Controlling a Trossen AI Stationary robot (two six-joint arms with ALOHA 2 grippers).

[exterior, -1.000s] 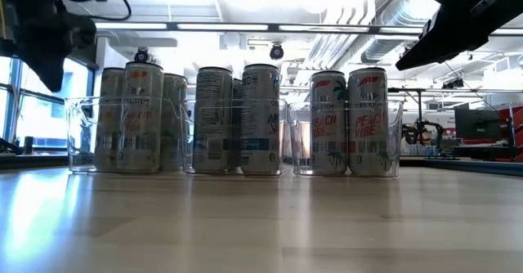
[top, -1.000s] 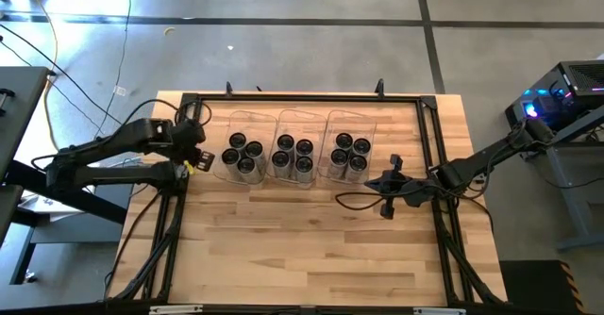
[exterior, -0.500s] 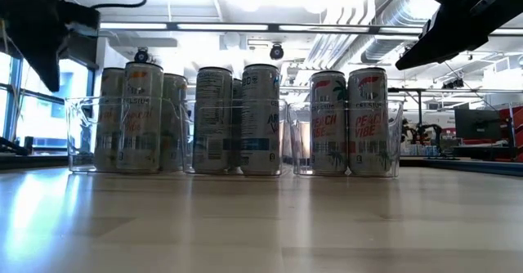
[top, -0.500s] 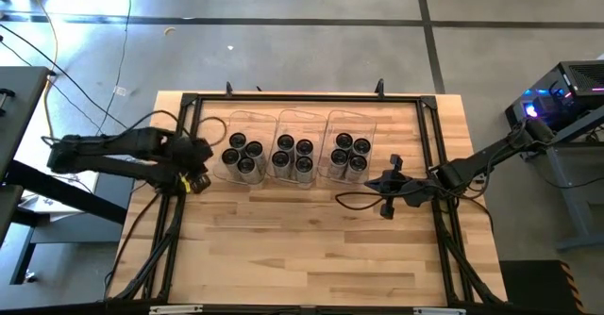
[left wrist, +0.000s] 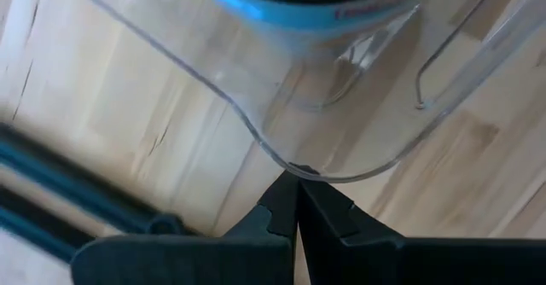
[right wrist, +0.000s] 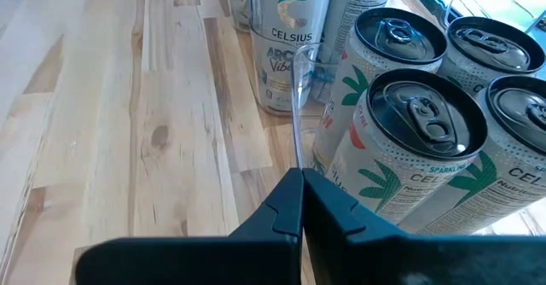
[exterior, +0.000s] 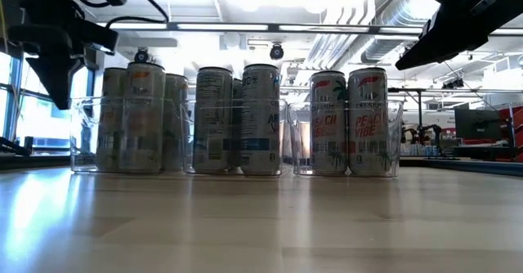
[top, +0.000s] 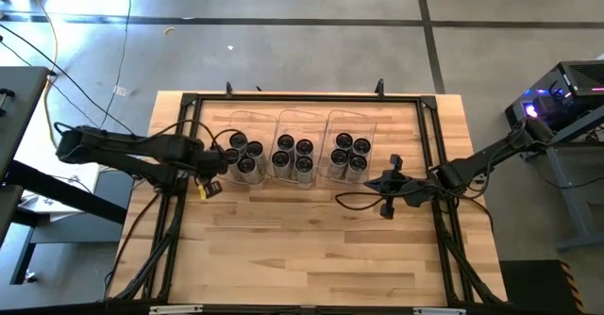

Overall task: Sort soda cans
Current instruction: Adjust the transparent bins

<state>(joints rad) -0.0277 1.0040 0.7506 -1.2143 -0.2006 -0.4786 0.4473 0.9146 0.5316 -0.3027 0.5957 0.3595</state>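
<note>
Now | soda cans [right wrist: 409, 140]: CELSIUS, PEACH VIBE | both arms' fingers closed, empty

Wood, clear plastic, printed metal

The table [top: 311, 249] is pale, smooth wood with visible grain and a soft sheen. The bins [top: 302, 119] are clear, glossy plastic. The cans [right wrist: 409, 140] are metal, with dark shiny tops and printed whitish sides.

three clear plastic bins [top: 302, 126] in a row, wooden table [top: 311, 249], black frame [top: 302, 98]
</note>
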